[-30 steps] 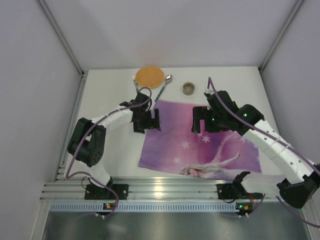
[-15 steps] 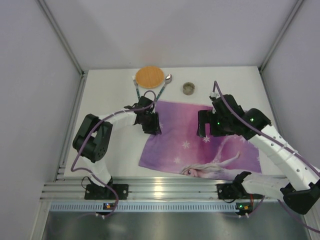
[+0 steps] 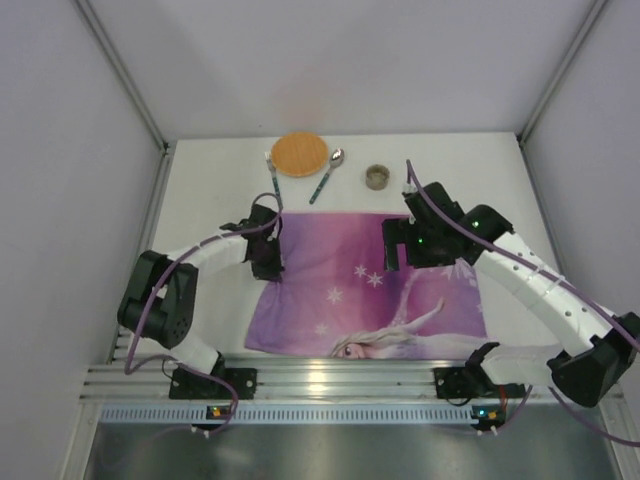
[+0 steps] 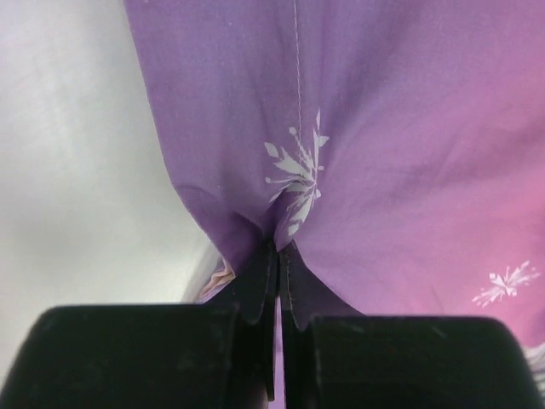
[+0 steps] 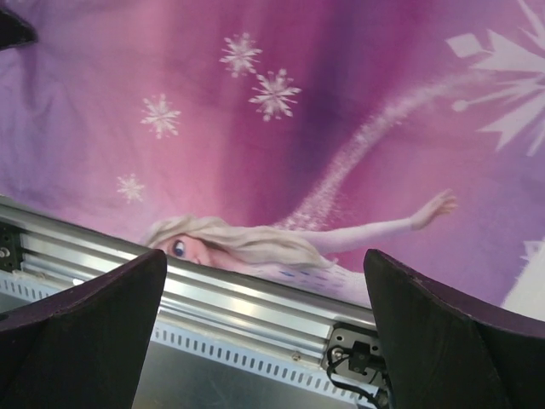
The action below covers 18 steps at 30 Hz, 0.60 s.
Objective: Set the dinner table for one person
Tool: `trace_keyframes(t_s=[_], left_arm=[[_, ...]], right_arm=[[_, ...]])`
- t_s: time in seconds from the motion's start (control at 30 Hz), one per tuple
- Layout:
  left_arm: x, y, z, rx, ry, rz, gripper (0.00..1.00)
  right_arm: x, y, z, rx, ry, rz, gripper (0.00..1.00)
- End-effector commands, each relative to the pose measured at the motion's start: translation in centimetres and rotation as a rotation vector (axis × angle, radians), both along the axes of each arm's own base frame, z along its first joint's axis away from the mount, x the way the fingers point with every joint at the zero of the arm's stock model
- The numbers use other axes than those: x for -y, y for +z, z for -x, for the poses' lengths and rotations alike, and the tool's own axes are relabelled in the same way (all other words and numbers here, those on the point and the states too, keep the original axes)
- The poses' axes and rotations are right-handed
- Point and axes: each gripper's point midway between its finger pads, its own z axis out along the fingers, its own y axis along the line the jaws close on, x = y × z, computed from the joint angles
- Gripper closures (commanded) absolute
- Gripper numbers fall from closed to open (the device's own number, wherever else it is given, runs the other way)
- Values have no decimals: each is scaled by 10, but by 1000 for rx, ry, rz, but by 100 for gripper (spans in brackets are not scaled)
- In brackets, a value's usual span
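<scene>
The dinner table [image 3: 200, 200] is a plain white top. On it lies a purple-pink princess placemat [image 3: 370, 300], its near edge at the aluminium rail [image 3: 330, 380]. My left gripper [image 3: 268, 258] sits at the middle of the mat's left edge. In the left wrist view the left gripper [image 4: 278, 256] is shut on a pinched fold of the placemat [image 4: 383, 153]. My right gripper [image 3: 400, 243] hovers over the mat's far right part. In the right wrist view the right gripper [image 5: 264, 264] is open, with the placemat [image 5: 324, 111] beneath it.
An orange round plate [image 3: 299, 154] sits at the table's far edge, with a fork [image 3: 272, 172] to its left and a spoon [image 3: 327, 172] to its right. A small round cup [image 3: 376, 177] stands further right. White walls enclose the table on three sides.
The left gripper closed on the middle of the placemat's left edge and dragged the mat left and toward the rail. The right gripper drifted slightly and stayed open.
</scene>
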Motion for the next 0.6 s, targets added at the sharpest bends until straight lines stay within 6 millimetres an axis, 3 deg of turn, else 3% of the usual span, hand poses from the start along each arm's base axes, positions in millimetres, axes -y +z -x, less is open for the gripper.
trace_keyframes(t_s=[0.0,0.07,0.1,0.17,0.2,0.27,0.3,0.33,0.37,0.4,0.43,0.47,0.5,0.53,0.57], left_arm=[[-66,-4,29,-59,107,-199,100],[-84,4,33,-64,165,-210,100],[-89,7,34,-56,184,-226,100],[-88,18,28,-16,192,-210,100],[-88,25,23,-3,203,-210,100],[-91,28,21,-11,202,-221,100],[-90,32,16,2,198,-217,91],[-88,34,15,-1,195,-206,64],[-88,38,14,4,200,-202,47],[-87,44,13,7,210,-196,31],[-87,52,12,29,218,-185,2],[-86,57,12,35,228,-180,2],[-87,69,14,49,243,-172,2],[-87,77,14,60,251,-167,2],[-87,84,16,64,258,-162,2]], right_arm=[[-17,22,-27,83,22,-53,0],[-21,18,-41,79,26,-25,0],[-26,30,-52,113,38,-32,0],[-27,27,-76,106,20,-6,0],[-29,42,-90,142,16,-19,0],[-21,32,-122,114,-47,5,0],[-18,44,-139,135,-84,-16,0],[-9,29,-159,95,-134,-2,0],[-5,28,-171,91,-156,-8,0],[-4,42,-188,126,-169,-28,0],[3,24,-207,93,-199,-9,0],[6,21,-219,95,-212,-2,0],[12,33,-238,134,-236,-18,0],[12,12,-253,102,-243,-2,0],[14,8,-264,100,-253,-7,0]])
